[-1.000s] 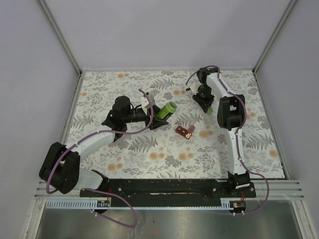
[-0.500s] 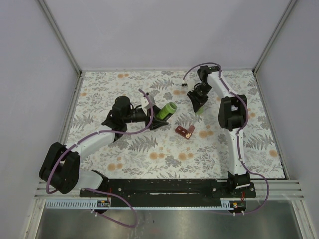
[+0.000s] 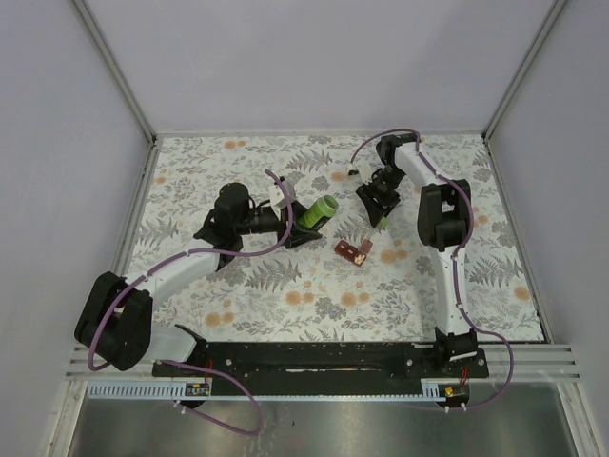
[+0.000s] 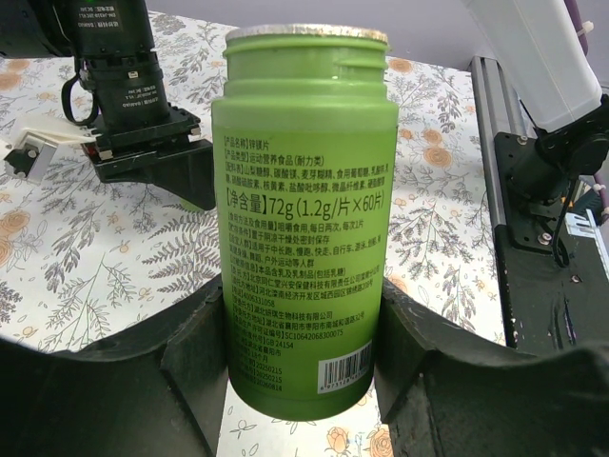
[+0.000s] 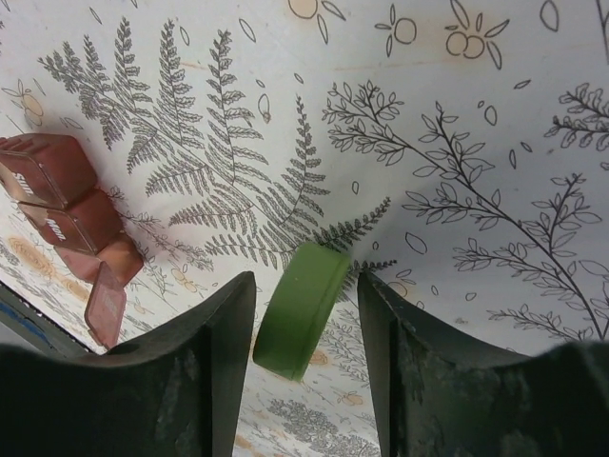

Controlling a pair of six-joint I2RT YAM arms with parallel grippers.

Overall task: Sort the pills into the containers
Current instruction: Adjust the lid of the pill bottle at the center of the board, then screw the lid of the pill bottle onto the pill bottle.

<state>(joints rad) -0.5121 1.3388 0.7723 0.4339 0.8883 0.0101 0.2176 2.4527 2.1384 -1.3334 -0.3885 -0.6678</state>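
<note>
Right jaws have shifted left and spread around the green cap (image 5: 300, 309); left jaws pinch the uncapped green bottle (image 4: 303, 219)

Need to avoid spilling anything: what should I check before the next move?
1. Left gripper clamped on the bright green cylindrical plastic bottle: ok.
2. Bottle's cap off, thread bare: ok.
3. Bottle mouth unsealed: cannot tell.
4. Right gripper open around the round green cap: ok.
5. Dark-red rectangular pill box has a lid open: ok.
6. Pills located: cannot tell.
</note>
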